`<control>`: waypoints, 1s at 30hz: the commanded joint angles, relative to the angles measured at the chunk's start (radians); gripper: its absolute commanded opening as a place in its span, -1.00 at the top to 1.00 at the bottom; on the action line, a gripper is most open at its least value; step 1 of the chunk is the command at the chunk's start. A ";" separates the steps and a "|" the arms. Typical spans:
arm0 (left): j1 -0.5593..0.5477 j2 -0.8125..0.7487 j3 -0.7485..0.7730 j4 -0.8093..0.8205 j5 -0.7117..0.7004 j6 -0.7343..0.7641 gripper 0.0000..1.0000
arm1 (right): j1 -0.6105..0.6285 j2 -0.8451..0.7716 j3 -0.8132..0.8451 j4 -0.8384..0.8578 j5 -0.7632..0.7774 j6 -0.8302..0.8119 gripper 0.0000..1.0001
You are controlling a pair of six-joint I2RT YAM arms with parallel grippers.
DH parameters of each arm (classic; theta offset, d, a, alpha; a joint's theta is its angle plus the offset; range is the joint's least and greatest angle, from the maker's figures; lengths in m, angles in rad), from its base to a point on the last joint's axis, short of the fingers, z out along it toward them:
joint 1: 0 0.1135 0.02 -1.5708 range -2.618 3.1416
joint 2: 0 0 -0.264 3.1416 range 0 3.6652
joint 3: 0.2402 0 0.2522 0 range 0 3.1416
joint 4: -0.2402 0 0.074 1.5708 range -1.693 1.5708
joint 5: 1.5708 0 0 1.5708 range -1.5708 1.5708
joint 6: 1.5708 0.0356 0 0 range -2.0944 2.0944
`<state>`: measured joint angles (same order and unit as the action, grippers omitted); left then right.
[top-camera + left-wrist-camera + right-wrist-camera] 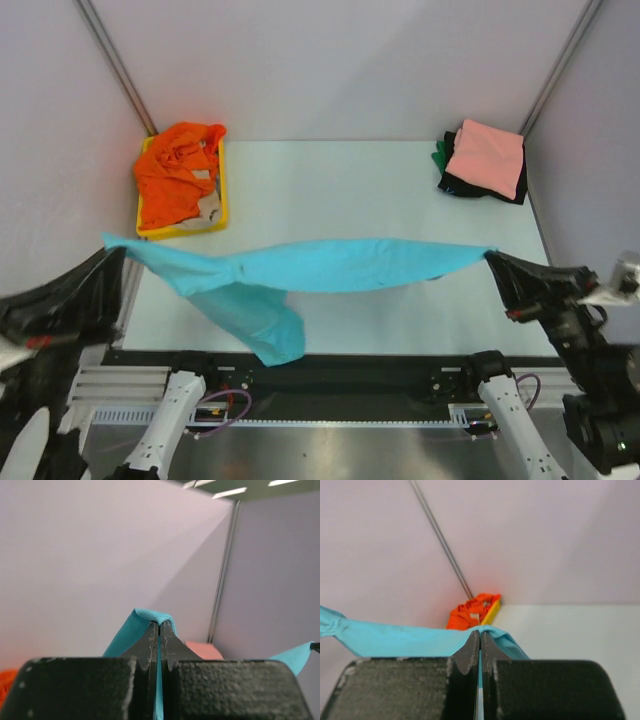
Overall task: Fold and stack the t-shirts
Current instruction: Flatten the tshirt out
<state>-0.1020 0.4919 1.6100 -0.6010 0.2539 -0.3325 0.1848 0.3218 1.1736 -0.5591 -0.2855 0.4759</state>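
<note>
The left gripper (118, 251) and right gripper (490, 257) each clenched an end of the turquoise t-shirt (330, 265), stretched unfolded above the near table (350, 190), while a salmon-topped folded stack (487, 158) lay far right and the orange t-shirt (172, 175) remained unfolded in the yellow tray (182, 231) far left.

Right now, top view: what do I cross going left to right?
left claw → yellow tray holding orange t-shirt → turquoise t-shirt, mid-span → salmon pink t-shirt. Right claw omitted: it overlaps the pink one's span.
</note>
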 commanded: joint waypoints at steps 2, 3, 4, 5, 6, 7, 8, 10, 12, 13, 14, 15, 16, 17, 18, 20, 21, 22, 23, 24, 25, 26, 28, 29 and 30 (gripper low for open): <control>0.008 0.020 0.169 0.060 0.056 0.056 0.99 | -0.054 -0.013 0.153 0.047 -0.119 -0.066 1.00; 0.008 0.028 0.195 0.061 0.074 0.055 0.99 | -0.079 -0.004 0.211 0.041 -0.124 -0.075 1.00; 0.008 0.036 0.217 0.064 0.082 0.052 0.99 | -0.088 0.003 0.239 0.022 -0.121 -0.082 1.00; 0.010 0.057 0.252 0.075 0.091 0.047 1.00 | -0.091 0.013 0.265 0.010 -0.104 -0.092 1.00; 0.010 0.069 0.266 0.081 0.096 0.044 0.99 | -0.093 0.020 0.290 0.005 -0.090 -0.092 1.00; 0.008 0.082 0.293 0.081 0.097 0.038 0.99 | -0.093 0.039 0.320 0.002 -0.069 -0.092 1.00; 0.008 0.100 0.304 0.083 0.094 0.032 0.99 | -0.094 0.049 0.337 -0.001 -0.019 -0.088 1.00; 0.008 0.167 0.339 0.076 0.096 0.018 0.99 | -0.096 0.116 0.374 -0.033 0.063 -0.088 1.00; 0.008 0.274 0.369 0.047 0.076 0.006 0.99 | -0.096 0.187 0.389 -0.074 0.107 -0.082 1.00; 0.008 0.316 0.404 0.003 0.056 0.004 1.00 | -0.096 0.265 0.393 -0.087 0.152 -0.077 1.00; 0.010 0.356 0.416 -0.015 0.051 0.001 0.99 | -0.096 0.305 0.391 -0.097 0.179 -0.068 1.00; 0.008 0.441 0.418 -0.025 0.054 0.000 0.99 | -0.096 0.344 0.383 -0.111 0.209 -0.051 1.00; 0.008 0.480 0.406 -0.035 0.061 0.000 0.99 | -0.097 0.388 0.376 -0.117 0.270 -0.039 1.00; 0.008 0.531 0.397 -0.042 0.064 0.000 0.99 | -0.096 0.454 0.342 -0.113 0.285 -0.031 1.00; 0.008 0.571 0.381 -0.048 0.055 -0.002 0.99 | -0.096 0.491 0.321 -0.087 0.322 -0.020 1.00; 0.008 0.709 0.323 -0.051 0.022 -0.002 0.99 | -0.096 0.581 0.282 -0.061 0.377 -0.003 1.00; 0.008 0.753 0.297 -0.040 0.028 0.001 0.99 | -0.096 0.606 0.238 -0.026 0.394 0.004 1.00; 0.008 0.807 0.254 -0.027 0.031 0.003 0.99 | -0.096 0.634 0.213 -0.009 0.416 0.007 1.00; 0.010 0.903 0.239 -0.016 0.056 0.006 0.99 | -0.096 0.695 0.192 0.013 0.417 0.009 1.00; 0.008 0.968 0.228 -0.011 0.082 0.012 0.99 | -0.096 0.724 0.158 0.034 0.422 0.013 1.00; 0.010 1.023 0.213 0.009 0.100 0.019 0.99 | -0.096 0.758 0.144 0.044 0.430 0.023 1.00; 0.008 1.122 0.197 0.030 0.126 0.030 0.99 | -0.096 0.799 0.123 0.100 0.431 0.024 1.00; 0.010 1.210 0.169 0.088 0.127 0.032 0.99 | -0.096 0.842 0.059 0.149 0.446 0.030 1.00; 0.008 1.264 0.183 0.093 0.128 0.039 0.86 | -0.097 0.858 0.032 0.194 0.447 0.014 0.94; 0.010 1.368 0.211 0.090 0.145 0.046 0.66 | -0.099 0.881 0.021 0.250 0.448 0.007 0.28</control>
<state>-0.1001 1.7908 1.7771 -0.5369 0.3363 -0.3122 0.0914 1.2171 1.1957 -0.5045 0.1081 0.4881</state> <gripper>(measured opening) 0.095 0.195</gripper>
